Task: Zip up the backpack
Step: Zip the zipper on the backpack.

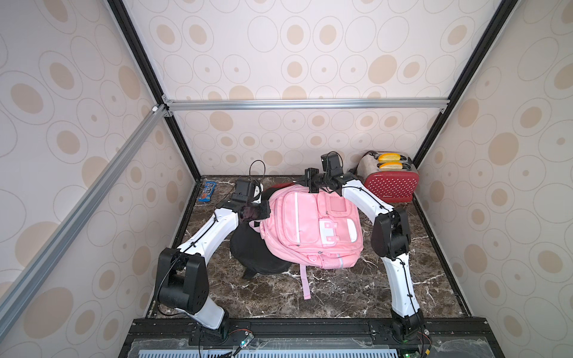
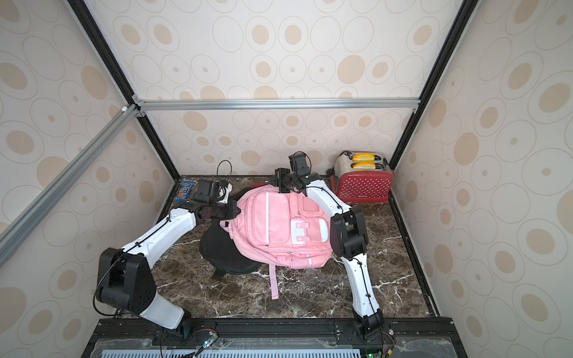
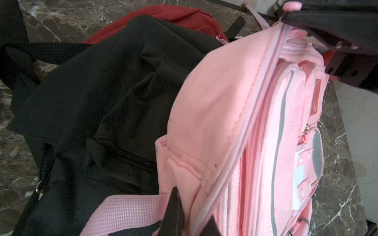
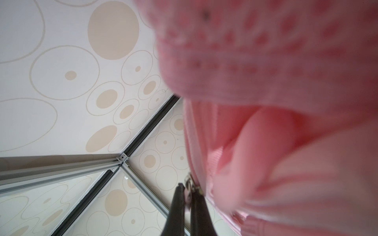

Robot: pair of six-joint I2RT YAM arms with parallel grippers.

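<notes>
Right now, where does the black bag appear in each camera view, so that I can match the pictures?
In a top view: black bag below centre, partly under the pink backpack.
In a top view: black bag, again partly under the backpack.
Left wrist: black bag fills much of the picture.
Right wrist: not in it.
Shared landmark: the pink backpack, in all four views.

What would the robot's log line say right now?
left claw: shut on pink backpack | right claw: shut on zipper pull | black bag: partly under pink backpack
</notes>
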